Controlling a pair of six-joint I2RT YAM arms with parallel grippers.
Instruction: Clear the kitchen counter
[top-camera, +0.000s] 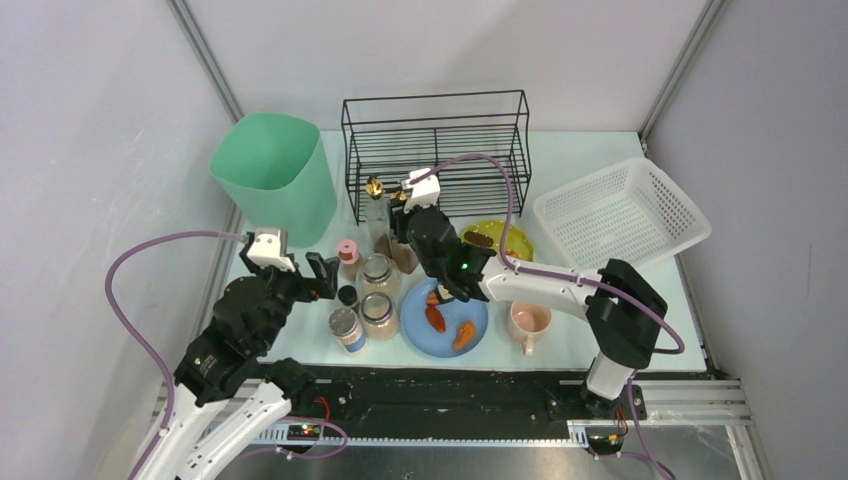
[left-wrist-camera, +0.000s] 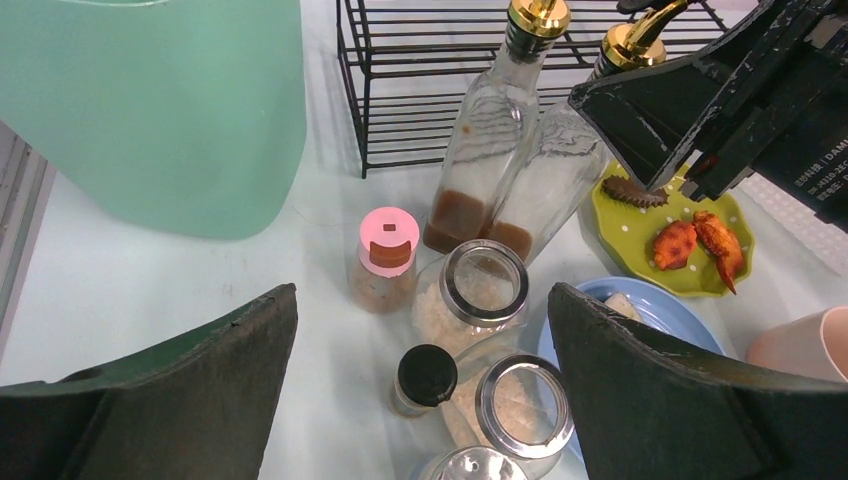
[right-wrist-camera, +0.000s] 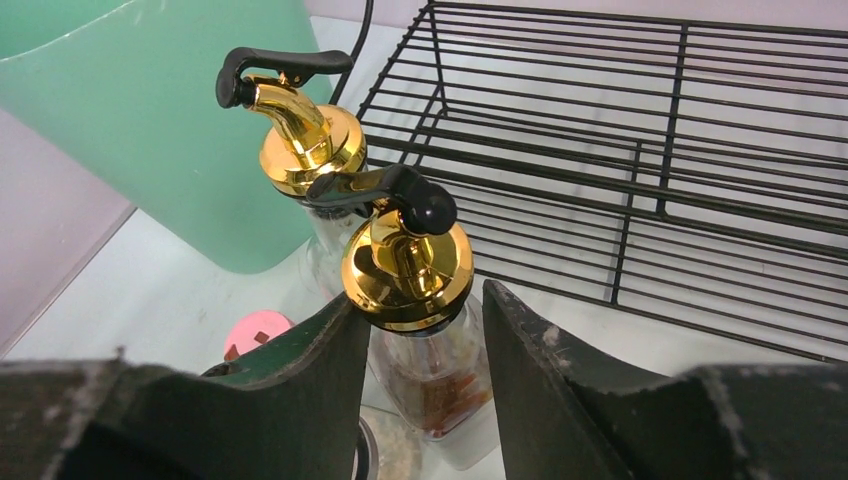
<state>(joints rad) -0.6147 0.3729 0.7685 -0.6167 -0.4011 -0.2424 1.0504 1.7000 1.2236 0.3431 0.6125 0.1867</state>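
My right wrist view shows the right gripper (right-wrist-camera: 422, 305) straddling a gold-capped bottle (right-wrist-camera: 408, 262) by the black wire rack (right-wrist-camera: 560, 182), clamped or not I cannot tell; the left gripper (left-wrist-camera: 422, 295) gapes, released.

The kitchen counter (top-camera: 570, 160) bears a green bin (top-camera: 272, 175), wire rack (top-camera: 435, 140), white basket (top-camera: 622, 212), jars (top-camera: 380, 272), bottles (top-camera: 378, 215), plates (top-camera: 415, 335) and a cup (top-camera: 528, 322).
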